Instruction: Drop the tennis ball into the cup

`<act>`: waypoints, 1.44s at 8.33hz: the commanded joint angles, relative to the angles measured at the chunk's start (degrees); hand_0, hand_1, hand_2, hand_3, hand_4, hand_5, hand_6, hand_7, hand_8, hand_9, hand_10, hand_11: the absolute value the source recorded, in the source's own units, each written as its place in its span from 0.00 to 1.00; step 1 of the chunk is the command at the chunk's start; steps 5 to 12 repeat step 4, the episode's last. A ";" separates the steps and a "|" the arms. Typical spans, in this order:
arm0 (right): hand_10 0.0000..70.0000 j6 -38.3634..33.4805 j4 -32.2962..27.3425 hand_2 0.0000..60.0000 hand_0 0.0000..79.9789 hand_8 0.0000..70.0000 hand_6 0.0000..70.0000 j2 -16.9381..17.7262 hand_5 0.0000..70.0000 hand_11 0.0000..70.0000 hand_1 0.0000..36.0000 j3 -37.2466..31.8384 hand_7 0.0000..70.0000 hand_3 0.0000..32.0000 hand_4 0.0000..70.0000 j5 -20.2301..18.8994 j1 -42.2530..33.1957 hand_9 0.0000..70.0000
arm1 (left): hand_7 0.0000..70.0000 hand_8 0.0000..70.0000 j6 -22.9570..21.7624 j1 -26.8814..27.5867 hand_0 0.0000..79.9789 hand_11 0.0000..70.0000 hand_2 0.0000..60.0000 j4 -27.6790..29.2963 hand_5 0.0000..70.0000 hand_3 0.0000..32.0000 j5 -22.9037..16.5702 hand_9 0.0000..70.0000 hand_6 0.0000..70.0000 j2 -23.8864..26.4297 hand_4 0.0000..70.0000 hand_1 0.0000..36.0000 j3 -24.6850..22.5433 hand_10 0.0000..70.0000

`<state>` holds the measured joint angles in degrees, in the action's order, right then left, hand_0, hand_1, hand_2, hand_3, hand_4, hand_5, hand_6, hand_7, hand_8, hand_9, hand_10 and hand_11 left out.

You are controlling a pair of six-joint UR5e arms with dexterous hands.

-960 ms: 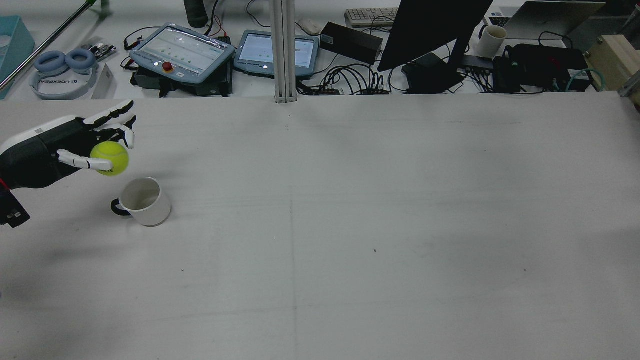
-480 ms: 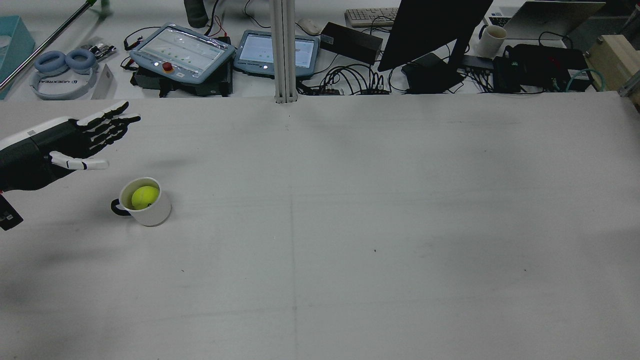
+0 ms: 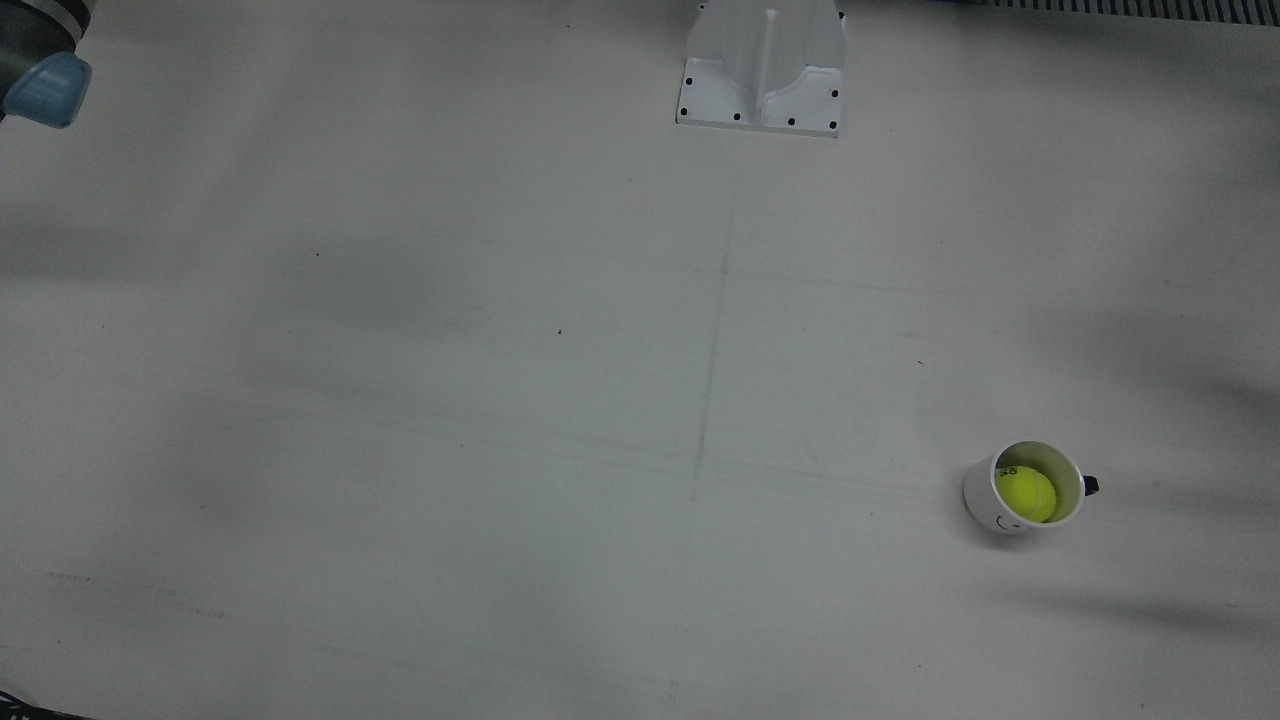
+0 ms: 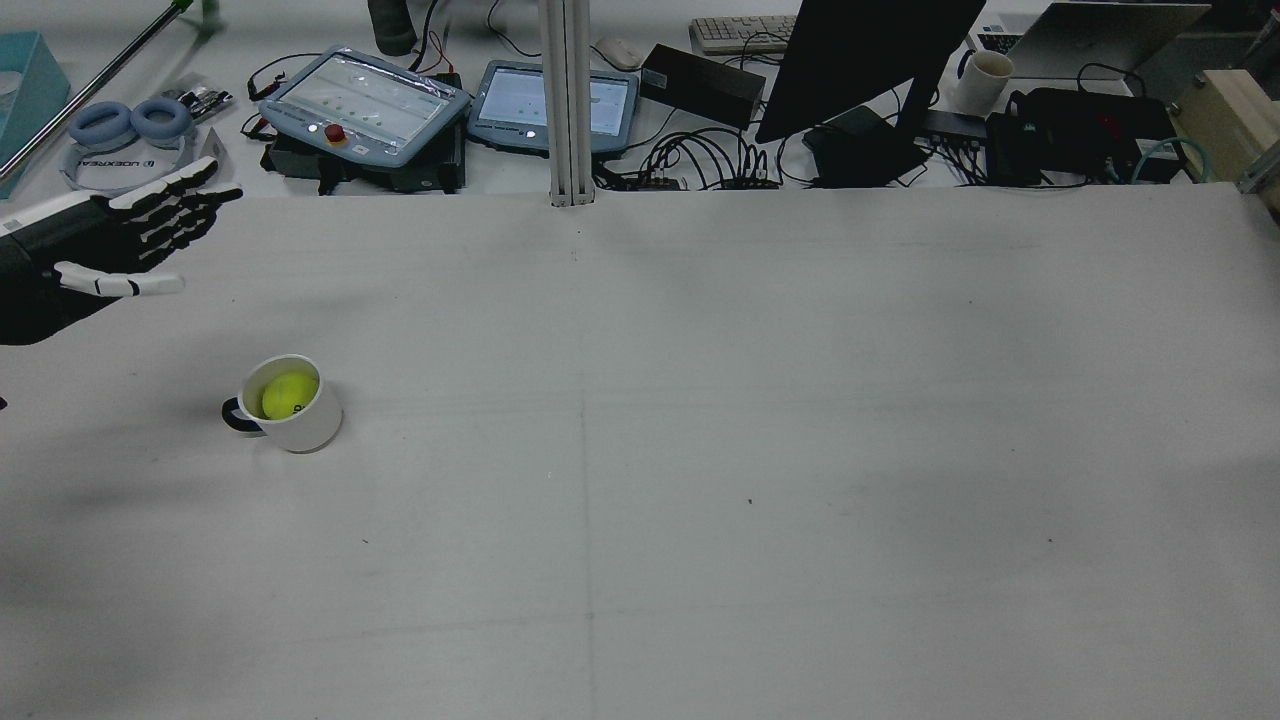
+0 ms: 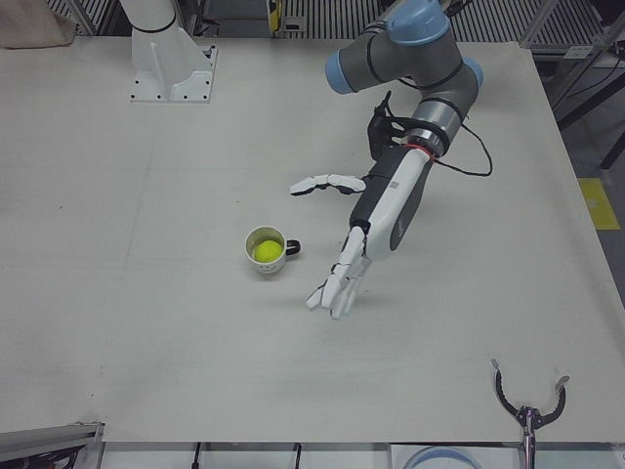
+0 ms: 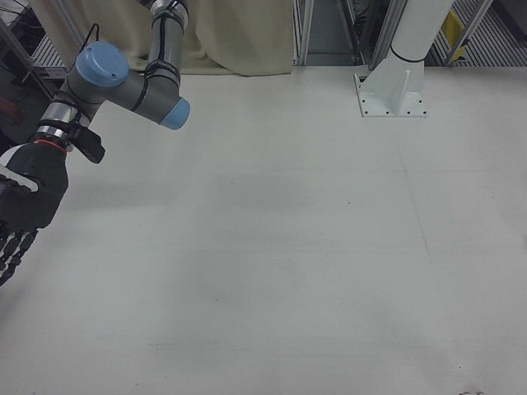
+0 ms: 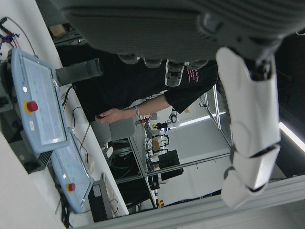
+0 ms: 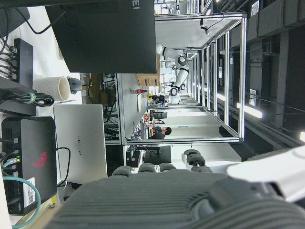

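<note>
The yellow-green tennis ball point(image 4: 290, 395) lies inside the white cup point(image 4: 312, 430), which stands upright on the table's left part in the rear view. The ball point(image 3: 1025, 492) in the cup point(image 3: 982, 505) also shows in the front view, and the ball point(image 5: 265, 251) in the cup point(image 5: 277, 266) in the left-front view. My left hand point(image 4: 130, 245) is open and empty, fingers spread, raised up and to the left of the cup; the left-front view shows it point(image 5: 376, 215) beside the cup. My right hand point(image 6: 20, 206) hangs at the right-front view's left edge, fingers extended, holding nothing.
The arms' shared pedestal stands at the table's robot side point(image 3: 765, 65) point(image 5: 171, 59). Beyond the far edge in the rear view are teach pendants point(image 4: 365, 105), a monitor point(image 4: 860, 60) and cables. A pincer tool point(image 5: 527, 410) lies near the front corner.
One second ago my left hand held the ball above the cup. It opened, the ball dropped into the cup, and the hand has since drawn back up and to the left.
</note>
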<state>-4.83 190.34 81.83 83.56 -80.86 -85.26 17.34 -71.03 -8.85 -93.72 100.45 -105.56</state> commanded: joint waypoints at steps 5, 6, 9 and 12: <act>0.00 0.00 -0.05 0.00 0.00 0.00 0.00 0.00 0.00 0.00 0.00 0.11 0.00 0.00 0.00 0.00 0.00 0.00 | 0.24 0.00 0.85 -10.35 0.62 0.00 0.37 -2.05 0.03 0.00 -0.06 0.03 0.01 12.40 0.00 0.69 14.77 0.00; 0.00 0.00 -0.05 0.00 0.00 0.00 0.00 0.00 0.00 0.00 0.00 0.11 0.00 0.00 0.00 0.00 0.00 0.00 | 0.24 0.00 0.85 -10.35 0.62 0.00 0.37 -2.05 0.03 0.00 -0.06 0.03 0.01 12.40 0.00 0.69 14.77 0.00; 0.00 0.00 -0.05 0.00 0.00 0.00 0.00 0.00 0.00 0.00 0.00 0.11 0.00 0.00 0.00 0.00 0.00 0.00 | 0.24 0.00 0.85 -10.35 0.62 0.00 0.37 -2.05 0.03 0.00 -0.06 0.03 0.01 12.40 0.00 0.69 14.77 0.00; 0.00 0.00 -0.05 0.00 0.00 0.00 0.00 0.00 0.00 0.00 0.00 0.11 0.00 0.00 0.00 0.00 0.00 0.00 | 0.24 0.00 0.85 -10.35 0.62 0.00 0.37 -2.05 0.03 0.00 -0.06 0.03 0.01 12.40 0.00 0.69 14.77 0.00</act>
